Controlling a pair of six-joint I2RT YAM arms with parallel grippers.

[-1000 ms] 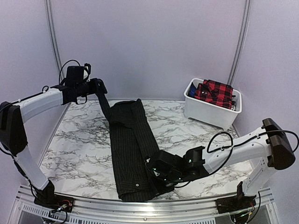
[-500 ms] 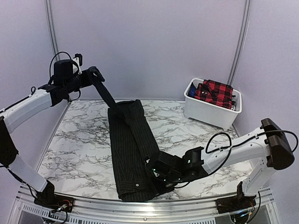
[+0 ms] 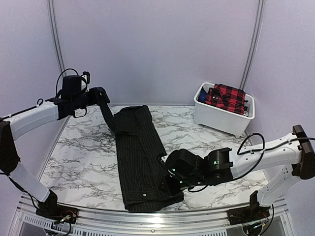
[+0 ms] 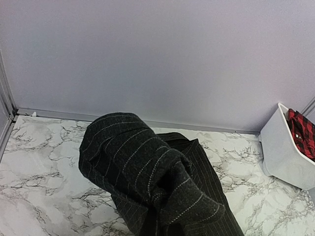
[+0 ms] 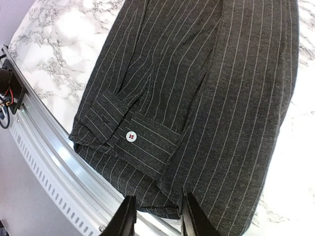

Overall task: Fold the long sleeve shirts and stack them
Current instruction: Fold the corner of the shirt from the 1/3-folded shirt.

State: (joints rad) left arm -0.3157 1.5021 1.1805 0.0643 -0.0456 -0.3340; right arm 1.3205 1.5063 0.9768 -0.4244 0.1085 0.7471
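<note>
A black pinstriped long sleeve shirt lies folded into a long strip down the middle of the marble table. My left gripper is at the far left, shut on the shirt's sleeve, which hangs from it down to the collar end. In the left wrist view the bunched sleeve covers the fingers. My right gripper is open and empty just above the shirt's near hem. In the right wrist view the gripper frames the hem edge, and a buttoned cuff lies to its left. A red-and-black plaid shirt lies in a bin.
The white bin stands at the back right; it also shows in the left wrist view. The metal rail of the table's near edge runs right below the shirt's hem. Bare marble lies left of the shirt.
My left gripper rose with the sleeve, then came back down and a little right. My right gripper has risen a little off the shirt's near edge.
</note>
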